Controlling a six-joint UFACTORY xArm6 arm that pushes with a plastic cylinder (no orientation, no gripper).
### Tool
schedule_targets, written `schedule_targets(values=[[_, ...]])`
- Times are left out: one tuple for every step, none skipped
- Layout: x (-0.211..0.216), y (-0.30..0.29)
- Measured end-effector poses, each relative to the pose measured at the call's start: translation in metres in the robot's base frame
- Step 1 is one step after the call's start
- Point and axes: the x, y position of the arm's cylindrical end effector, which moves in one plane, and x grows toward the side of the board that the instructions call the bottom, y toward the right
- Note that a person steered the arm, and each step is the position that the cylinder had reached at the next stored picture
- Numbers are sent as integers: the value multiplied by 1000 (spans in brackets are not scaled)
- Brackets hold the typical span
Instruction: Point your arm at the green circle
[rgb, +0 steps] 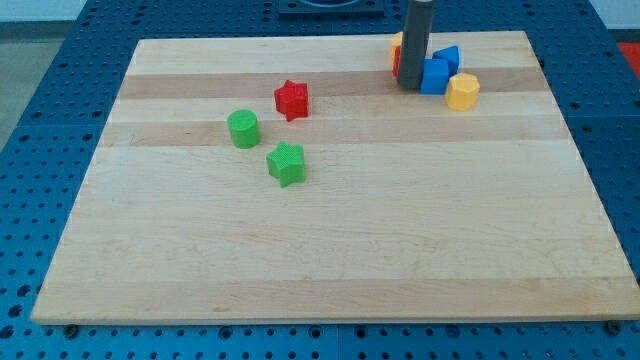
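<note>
The green circle (242, 129) lies on the wooden board (330, 250), left of centre toward the view's top. A green star (286, 164) lies just below and right of it, and a red star (292, 99) just above and right. My rod comes down at the view's top right, and my tip (412, 87) rests on the board against a cluster of blocks, far to the right of the green circle. The cluster holds two blue blocks (438, 70), a yellow block (462, 91), and red and yellow blocks (397, 52) partly hidden behind the rod.
The board sits on a blue perforated table (40, 120). The board's top edge runs just behind the cluster at the view's top right.
</note>
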Motion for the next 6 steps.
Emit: schedule_targets(values=[[0, 0], [5, -20], [22, -54], [44, -84], [77, -115], [102, -143]])
